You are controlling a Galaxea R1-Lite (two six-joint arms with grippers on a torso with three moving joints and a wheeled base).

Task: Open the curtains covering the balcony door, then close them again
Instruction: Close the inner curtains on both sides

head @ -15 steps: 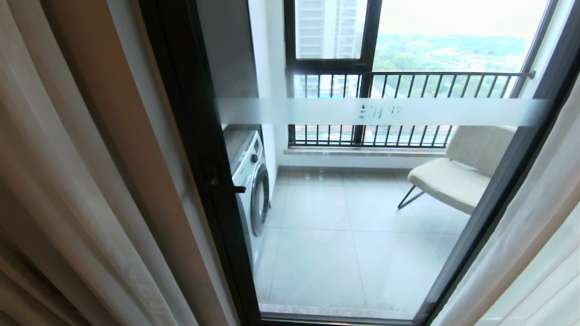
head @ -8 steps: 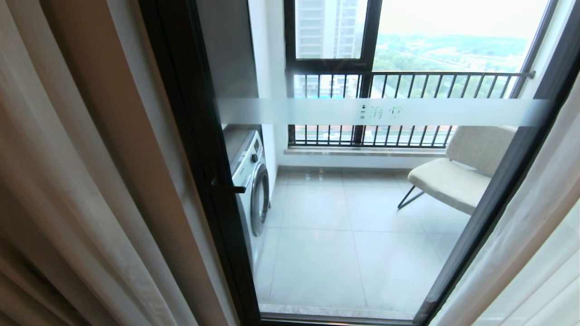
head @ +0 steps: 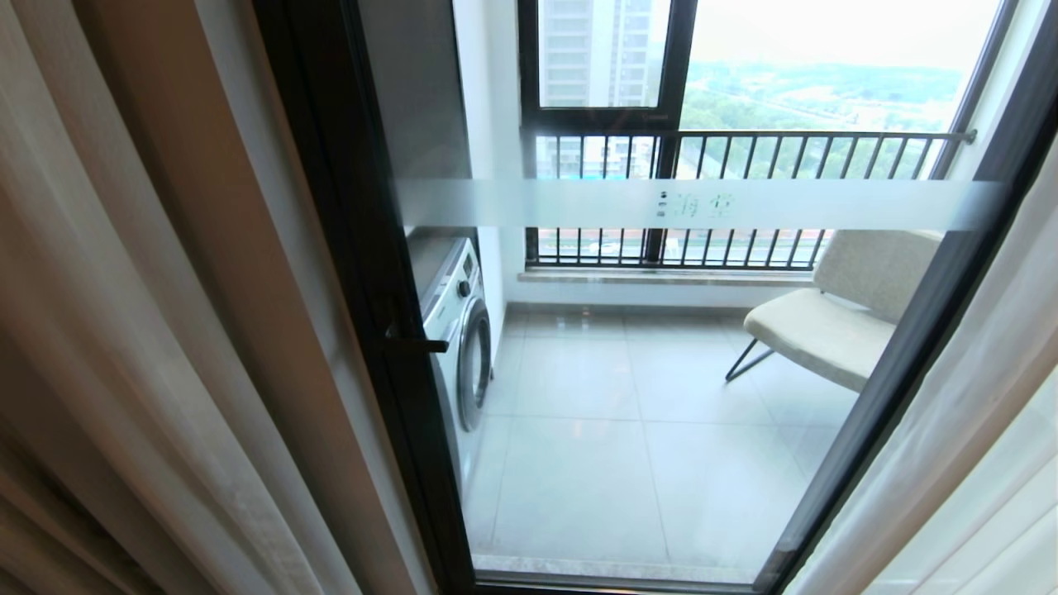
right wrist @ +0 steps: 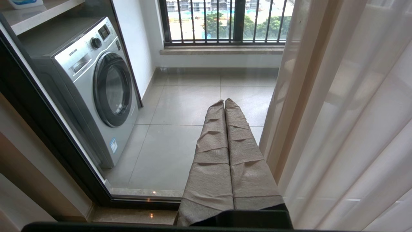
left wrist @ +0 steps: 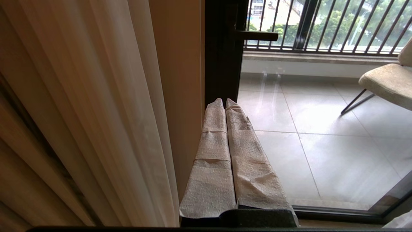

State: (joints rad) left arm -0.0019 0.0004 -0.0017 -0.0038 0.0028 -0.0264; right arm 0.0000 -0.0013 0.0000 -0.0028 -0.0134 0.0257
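The curtains hang drawn apart: a cream-beige panel with a sheer layer (head: 124,330) on the left and a white sheer panel (head: 975,430) on the right. Between them stands the balcony door (head: 661,372), glass in a thick black frame with a frosted band (head: 686,204) and a black handle (head: 413,343). Neither arm shows in the head view. My left gripper (left wrist: 224,100) is shut and empty, its tape-wrapped fingers pointing at the door frame beside the left curtain (left wrist: 80,112). My right gripper (right wrist: 224,101) is also shut and empty, just left of the right curtain (right wrist: 347,122).
Behind the glass, a silver washing machine (head: 459,330) stands on the left of the tiled balcony and a beige chair (head: 835,318) on the right. A black-framed window with railing bars (head: 727,198) closes the far side.
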